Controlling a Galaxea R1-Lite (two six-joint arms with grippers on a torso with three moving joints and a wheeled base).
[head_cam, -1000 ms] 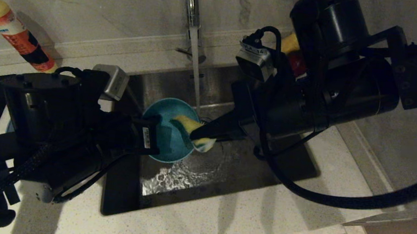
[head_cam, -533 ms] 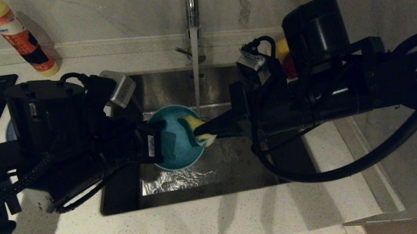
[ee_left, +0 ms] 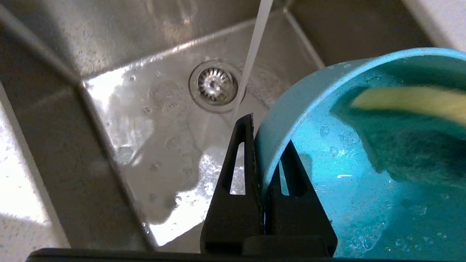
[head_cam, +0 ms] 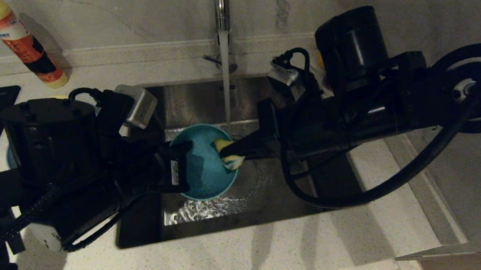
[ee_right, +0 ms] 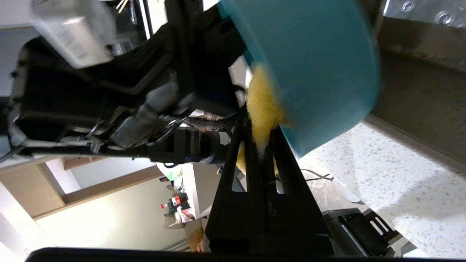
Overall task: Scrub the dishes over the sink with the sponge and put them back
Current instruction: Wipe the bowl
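Two tools were at work over the sink (head_cam: 208, 101), where water ran from the chrome tap (head_cam: 220, 1) toward the drain strainer (ee_left: 215, 81). The left tool (ee_left: 263, 153) was closed on the rim of the teal-blue bowl (head_cam: 204, 167), one finger outside the wall and one inside, holding it tilted above the wet basin floor with its hollow turned toward the other arm. The right tool (ee_right: 260, 143) was clamped shut on the sponge (head_cam: 229, 153), yellow face showing and the dark green scouring face pressed inside the bowl against its wall near the rim. Judged from this, the scrubbing of the teal-blue bowl was under way and not finished, since sponge and bowl were in contact beside the running water. A sliver of light blue at the left of the head view, beside the left arm, may have been the light-blue plate (head_cam: 10, 158), though most of it was hidden; the pale yellow bowl could not be picked out for certain. Whether those two had been scrubbed could not be told, so at the least this bowl remained to be put back on the desk (head_cam: 255, 260). A detergent bottle (head_cam: 16, 36) stood on the desk by the back wall, well apart from the sink.
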